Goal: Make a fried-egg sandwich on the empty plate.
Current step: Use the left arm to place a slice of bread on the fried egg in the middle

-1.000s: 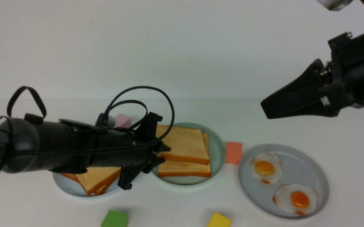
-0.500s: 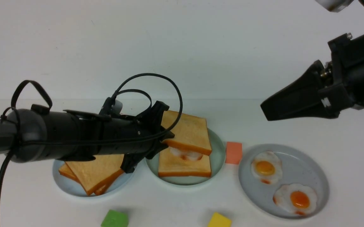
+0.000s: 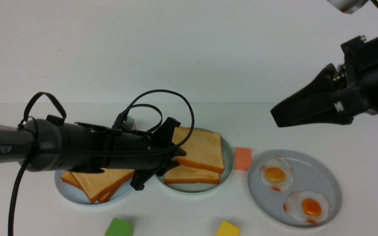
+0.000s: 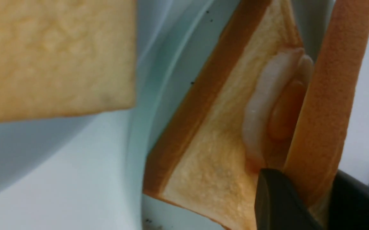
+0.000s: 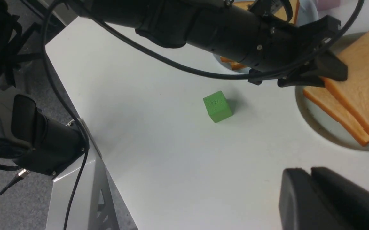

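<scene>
On the mint-green plate (image 3: 227, 165) lies a bottom toast slice (image 3: 191, 176). A top toast slice (image 3: 200, 149) rests tilted over it, pushed a little to the right. My left gripper (image 3: 177, 156) is shut on that top slice's left edge. In the left wrist view its black fingers (image 4: 277, 198) pinch the top slice (image 4: 326, 121), and the fried egg (image 4: 267, 108) shows between the two slices. From the front the egg is hidden. My right gripper (image 3: 274, 114) hangs high at the right, jaws together, holding nothing.
A pale blue plate (image 3: 74, 196) with spare toast (image 3: 97, 184) sits under my left arm. A grey plate (image 3: 321, 175) on the right holds two fried eggs (image 3: 275, 175). An orange block (image 3: 242, 159), a green block (image 3: 119, 227) and a yellow block (image 3: 227, 229) lie nearby.
The top slice, lifted clear with the egg showing half a second ago, has come down over the egg. My left arm shifted slightly right. The right arm stayed put.
</scene>
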